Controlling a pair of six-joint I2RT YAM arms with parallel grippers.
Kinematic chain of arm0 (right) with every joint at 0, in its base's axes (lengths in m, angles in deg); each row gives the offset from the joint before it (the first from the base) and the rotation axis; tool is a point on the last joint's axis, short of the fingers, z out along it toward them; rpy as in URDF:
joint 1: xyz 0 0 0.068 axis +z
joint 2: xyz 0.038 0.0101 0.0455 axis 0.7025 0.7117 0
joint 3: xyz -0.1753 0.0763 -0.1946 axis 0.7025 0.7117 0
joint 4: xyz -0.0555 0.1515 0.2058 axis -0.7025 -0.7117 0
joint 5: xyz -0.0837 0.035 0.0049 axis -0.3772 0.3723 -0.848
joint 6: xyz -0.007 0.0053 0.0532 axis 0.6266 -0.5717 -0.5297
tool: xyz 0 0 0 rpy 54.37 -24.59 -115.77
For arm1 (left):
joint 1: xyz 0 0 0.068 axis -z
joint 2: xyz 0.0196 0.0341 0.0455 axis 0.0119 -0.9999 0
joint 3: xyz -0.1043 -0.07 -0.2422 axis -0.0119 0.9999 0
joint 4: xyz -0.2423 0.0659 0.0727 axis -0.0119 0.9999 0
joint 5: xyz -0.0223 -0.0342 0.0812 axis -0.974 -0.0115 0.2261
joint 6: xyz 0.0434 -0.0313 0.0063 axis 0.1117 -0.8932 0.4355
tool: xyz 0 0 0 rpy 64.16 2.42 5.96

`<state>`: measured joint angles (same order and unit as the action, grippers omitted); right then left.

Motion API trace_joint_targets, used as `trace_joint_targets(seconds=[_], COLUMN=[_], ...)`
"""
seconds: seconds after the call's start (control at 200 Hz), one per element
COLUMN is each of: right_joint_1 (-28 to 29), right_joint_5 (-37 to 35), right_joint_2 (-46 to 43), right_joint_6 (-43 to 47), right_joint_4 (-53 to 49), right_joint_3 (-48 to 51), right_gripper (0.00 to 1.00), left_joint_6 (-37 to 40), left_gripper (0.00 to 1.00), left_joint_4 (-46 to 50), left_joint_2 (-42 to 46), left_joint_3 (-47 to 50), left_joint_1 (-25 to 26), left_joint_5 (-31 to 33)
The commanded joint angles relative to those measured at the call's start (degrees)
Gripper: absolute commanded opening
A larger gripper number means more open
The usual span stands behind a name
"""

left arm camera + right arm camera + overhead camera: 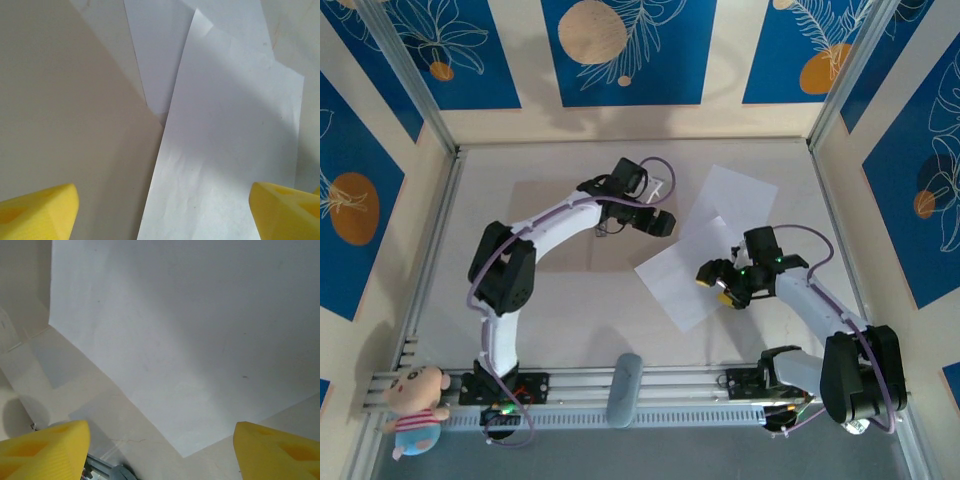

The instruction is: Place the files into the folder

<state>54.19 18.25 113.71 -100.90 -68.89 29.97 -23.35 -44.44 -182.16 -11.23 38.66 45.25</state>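
Yellow foam fingertips (40, 210) of the left gripper (165, 210) stand apart, empty. Two thin white rectangular paper sheets (225, 150) lie ahead of it, overlapping, with the flat tan cardboard folder (60, 100) ahead-left. The right gripper (160, 450) is likewise spread, a sheet just ahead.

The left arm arches forward with its elbow raised. The left gripper (665, 222) sits at the left edge of the files (680, 285), jaws wide apart. The right gripper (717, 288) hangs over their right edge, jaws parted and empty.

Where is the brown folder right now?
In the top view the folder lies flat on the table, left of centre, the left gripper hovering over its right edge and the two white sheets just beyond.
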Motion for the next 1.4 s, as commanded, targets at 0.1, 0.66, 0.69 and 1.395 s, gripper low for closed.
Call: trace_joint_targets(seconds=[0.1, 0.66, 0.69, 1.395], right_joint_1=[-1.15, -1.85, -1.96, -2.42], right_joint_5=[-0.93, -2.96, -3.0, -3.32], right_joint_2=[2.21, 6.11, 6.05, 8.2], right_joint_6=[0.36, 1.74, 1.7, 2.19], right_joint_4=[1.41, 2.54, 2.58, 3.67], right_joint_3=[2.28, 3.0, 3.04, 2.56], right_gripper=[0.76, 0.76, 0.76, 0.76], left_joint_6=[0.41, 0.93, 0.98, 0.99], left_gripper=[0.79, 0.67, 0.67, 0.5], left_joint_4=[5.15, 6.49, 6.59, 5.95], left_joint_2=[-6.78, -14.48, -14.65, -15.35], left_joint_3=[-6.42, -9.36, -9.36, -7.36], left_joint_1=[1.53, 2.19, 2.16, 3.39], left_joint_5=[-5.03, -7.9, -7.98, -10.62])
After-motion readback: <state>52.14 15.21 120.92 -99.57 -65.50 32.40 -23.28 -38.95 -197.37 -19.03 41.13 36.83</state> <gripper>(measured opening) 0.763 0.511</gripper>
